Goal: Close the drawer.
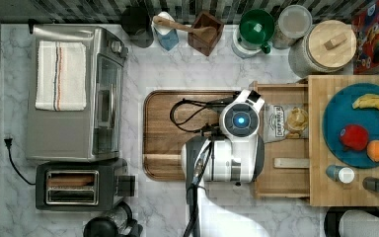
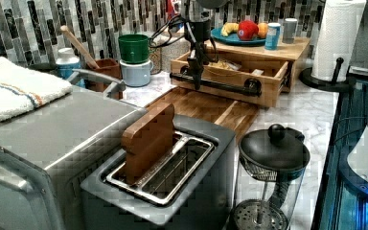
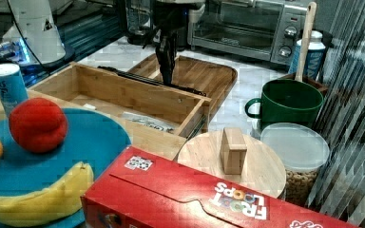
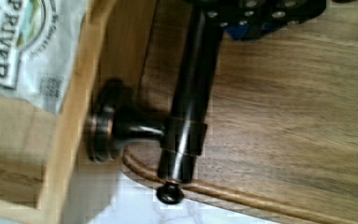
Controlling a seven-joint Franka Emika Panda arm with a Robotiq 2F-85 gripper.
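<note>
Drawer point(image 1: 281, 173) is wide open, pulled out toward the top view's left from under the thick wooden block point(image 1: 321, 143) that carries the blue plate point(image 1: 335, 123). In the top view it sits right of centre, its front edge overhanging the dark wooden tray point(image 1: 163, 133) on the marble worktop point(image 1: 143, 64). A snack bag point(image 1: 275, 123) and a small wooden strip point(image 1: 291, 163) lie inside.

Claw point(image 2: 196, 79) is down at the drawer front, at the black bar handle point(image 2: 220, 85). In the left view it hangs just above centre frame, tips level with the bar. In the right view it shows at upper centre point(image 3: 166, 76), on the far side of the drawer front. The wrist view has the handle point(image 4: 189, 107) and its round mount close up, with the tray beneath. Can't tell whether the fingers are apart, together or clamped on the bar: arm body hides them from above, and the side views are too dark there.

Progress, my read: closing hasn't really started. Most of the drawer's inside is exposed. Approach looks done, claw is in place at the handle. Left to do: the whole push toward the top view's right until the front meets the block.
</note>
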